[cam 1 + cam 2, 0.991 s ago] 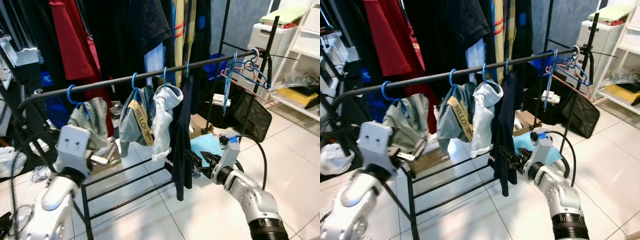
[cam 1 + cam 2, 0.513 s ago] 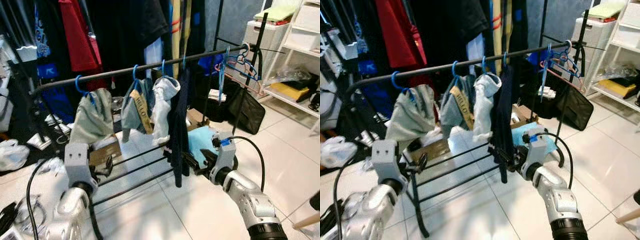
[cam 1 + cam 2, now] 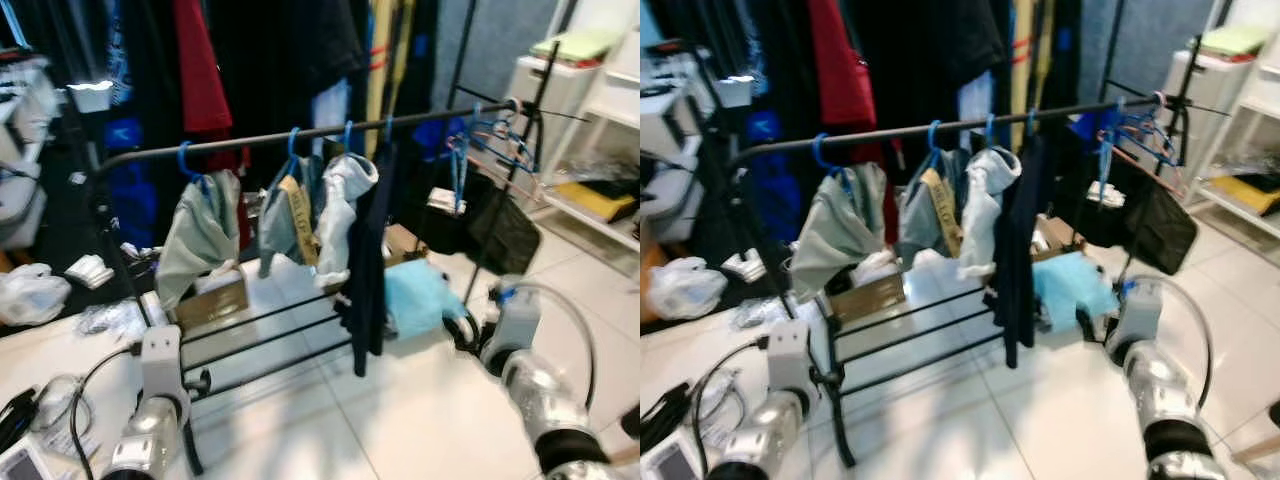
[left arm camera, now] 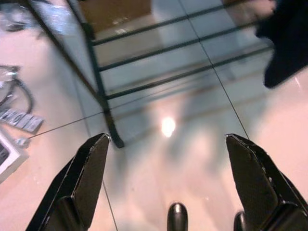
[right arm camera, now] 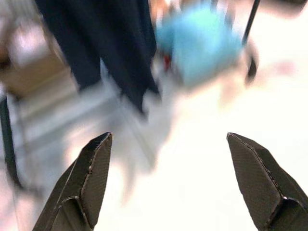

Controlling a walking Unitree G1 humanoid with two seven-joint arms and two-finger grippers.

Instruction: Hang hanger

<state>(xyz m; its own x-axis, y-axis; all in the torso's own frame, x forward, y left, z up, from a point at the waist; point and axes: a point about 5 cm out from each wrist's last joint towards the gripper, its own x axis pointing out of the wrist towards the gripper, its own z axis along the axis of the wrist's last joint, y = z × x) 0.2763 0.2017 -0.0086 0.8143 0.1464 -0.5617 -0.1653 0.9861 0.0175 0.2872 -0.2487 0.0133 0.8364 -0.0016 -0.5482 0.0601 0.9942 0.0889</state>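
White tiled floor [image 3: 400, 420], clothes rail [image 3: 300, 135] with garments; both pincers spread wide, empty.

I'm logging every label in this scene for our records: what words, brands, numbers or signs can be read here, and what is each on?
Tan strap on the denim garment hanging from the clothes rail: dark lettering, too blurred to read.
Small device on the floor by the cables: markings too small to read.
No other text can be made out.
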